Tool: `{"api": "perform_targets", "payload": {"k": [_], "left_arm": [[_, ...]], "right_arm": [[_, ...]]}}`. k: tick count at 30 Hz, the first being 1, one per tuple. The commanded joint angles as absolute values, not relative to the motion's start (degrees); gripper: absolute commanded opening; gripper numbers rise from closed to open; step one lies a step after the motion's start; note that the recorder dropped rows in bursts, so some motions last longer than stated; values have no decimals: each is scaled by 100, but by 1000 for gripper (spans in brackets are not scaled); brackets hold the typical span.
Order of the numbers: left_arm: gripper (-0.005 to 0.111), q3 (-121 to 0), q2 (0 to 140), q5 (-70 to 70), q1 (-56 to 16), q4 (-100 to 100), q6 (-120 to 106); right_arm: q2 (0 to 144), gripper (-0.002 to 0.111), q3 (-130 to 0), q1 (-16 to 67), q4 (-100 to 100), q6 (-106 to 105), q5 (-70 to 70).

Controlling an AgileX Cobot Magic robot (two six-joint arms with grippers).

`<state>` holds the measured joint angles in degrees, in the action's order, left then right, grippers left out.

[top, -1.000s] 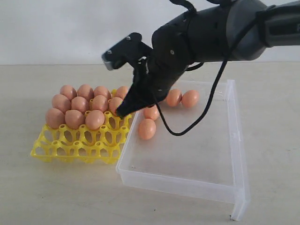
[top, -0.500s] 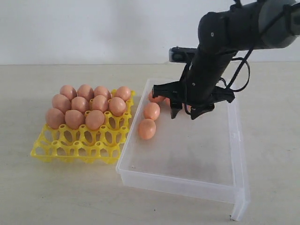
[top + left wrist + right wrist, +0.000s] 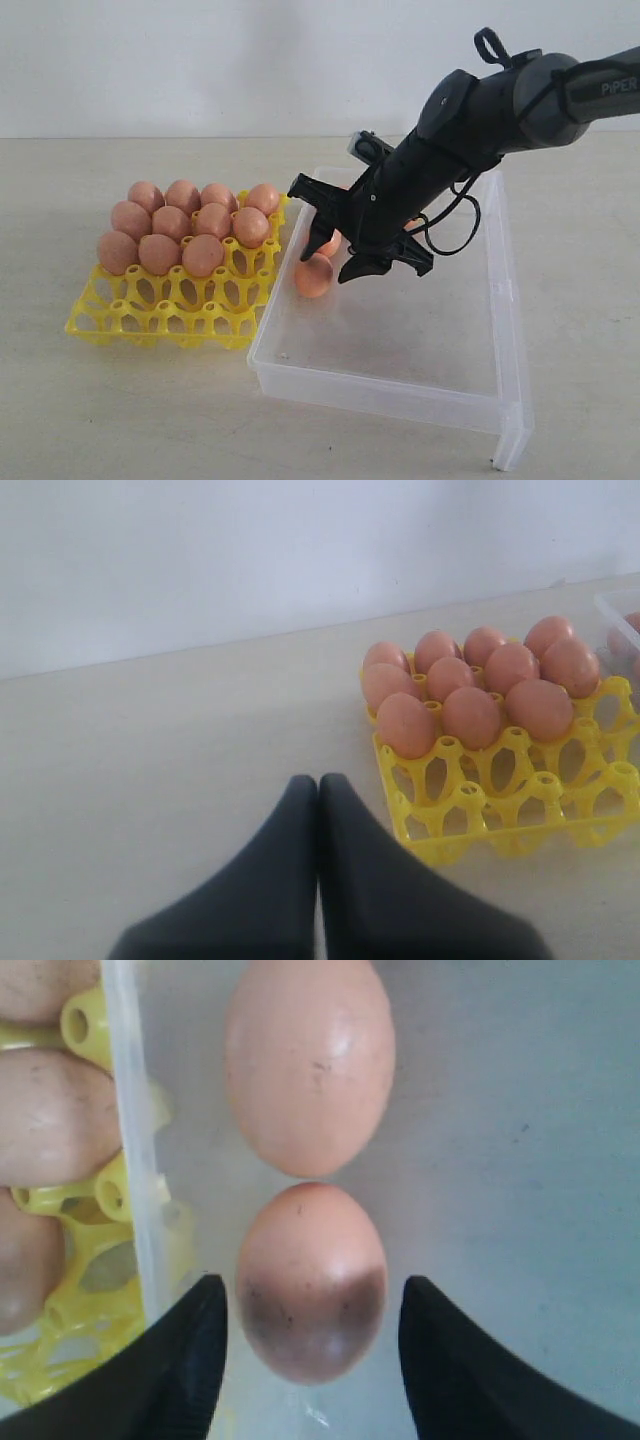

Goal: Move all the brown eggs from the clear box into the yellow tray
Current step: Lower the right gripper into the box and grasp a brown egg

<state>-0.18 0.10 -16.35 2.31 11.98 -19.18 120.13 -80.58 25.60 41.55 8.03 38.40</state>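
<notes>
The yellow tray (image 3: 160, 310) holds several brown eggs (image 3: 202, 255) in its far rows. To its right stands the clear box (image 3: 380, 395). My right gripper (image 3: 340, 258) hangs open inside the box near its left wall, one finger on each side of a brown egg (image 3: 312, 1280) without touching it. A second egg (image 3: 310, 1060) lies just beyond that one. The arm hides the far part of the box. Beside the tray (image 3: 500, 810), my left gripper (image 3: 319, 780) is shut and empty over bare table.
The box's thin left wall (image 3: 130, 1140) runs close beside one right finger, with the tray (image 3: 90, 1200) right behind it. The tray's front rows of cups (image 3: 150, 295) have round-topped posts. A pale wall stands behind the table.
My right gripper left an egg in the tray, opened, swung right over the box, then came down and left around the egg by the box wall. The left gripper was already shut.
</notes>
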Motion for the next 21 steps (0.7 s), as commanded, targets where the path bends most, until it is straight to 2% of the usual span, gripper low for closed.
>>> {"api": "perform_targets", "payload": {"k": [1, 16, 18, 21], "left_arm": [[-4, 0, 0, -1613, 211, 1213, -1863], [-4, 0, 0, -1602, 211, 1213, -1863], [-4, 0, 0, -1602, 211, 1213, -1863], [-4, 0, 0, -1602, 211, 1213, -1863]], "right_arm": [[12123, 51, -8067, 2518, 4495, 732, 3759], [12522, 49, -8067, 2583, 5033, 541, 3355], [12522, 36, -8067, 2583, 5048, 541, 3280], [12509, 2, -8067, 2583, 5073, 581, 3215]]}}
